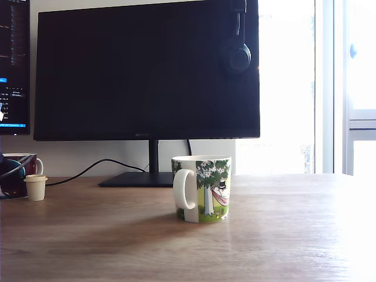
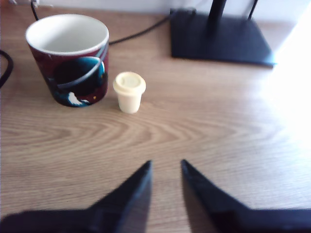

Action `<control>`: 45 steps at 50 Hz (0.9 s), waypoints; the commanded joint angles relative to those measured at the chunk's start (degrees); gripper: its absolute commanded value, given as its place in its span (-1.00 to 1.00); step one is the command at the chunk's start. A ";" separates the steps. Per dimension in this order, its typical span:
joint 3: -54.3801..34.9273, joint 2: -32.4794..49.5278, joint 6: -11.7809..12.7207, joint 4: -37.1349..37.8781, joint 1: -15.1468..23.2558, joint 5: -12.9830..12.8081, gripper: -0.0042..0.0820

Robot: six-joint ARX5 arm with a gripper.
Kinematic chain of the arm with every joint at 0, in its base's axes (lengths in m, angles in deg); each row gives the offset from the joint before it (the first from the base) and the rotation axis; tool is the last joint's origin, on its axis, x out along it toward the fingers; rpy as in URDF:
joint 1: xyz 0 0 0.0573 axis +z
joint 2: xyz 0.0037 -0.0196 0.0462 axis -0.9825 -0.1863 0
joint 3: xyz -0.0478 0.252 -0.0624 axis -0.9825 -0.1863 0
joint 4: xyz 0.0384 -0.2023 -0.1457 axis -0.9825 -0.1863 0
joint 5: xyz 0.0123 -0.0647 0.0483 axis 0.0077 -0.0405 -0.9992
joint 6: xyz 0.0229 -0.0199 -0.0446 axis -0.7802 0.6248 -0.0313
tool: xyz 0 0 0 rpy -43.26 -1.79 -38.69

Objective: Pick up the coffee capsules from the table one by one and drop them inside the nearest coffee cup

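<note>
Capsule: small cream-beige tapered plastic capsule [image 2: 129, 91] is standing upright on the brown wood-grain desk [image 2: 204, 126], just beside the dark red mug [image 2: 68, 58].
Jaws: black gripper [image 2: 165, 167] is hovering released, holding nothing.

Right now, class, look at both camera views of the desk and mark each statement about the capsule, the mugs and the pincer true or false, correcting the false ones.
1. The capsule stands on the table beside the dark mug. True.
2. The pincer grips the capsule. False: it holds nothing, fingers apart, with bare table between it and the capsule.
3. The dark mug holds a capsule. False: what shows of its inside is empty.
4. The tree mug stands in front of the monitor. True.
5. The capsule is mint-green. False: it is cream-beige.
</note>
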 commanded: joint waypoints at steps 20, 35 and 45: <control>-0.72 -7.76 -4.33 10.71 0.02 -1.01 0.78; -0.72 -20.63 -4.46 26.58 0.04 -1.03 0.78; -0.72 -30.40 -4.98 40.11 0.07 -0.87 0.78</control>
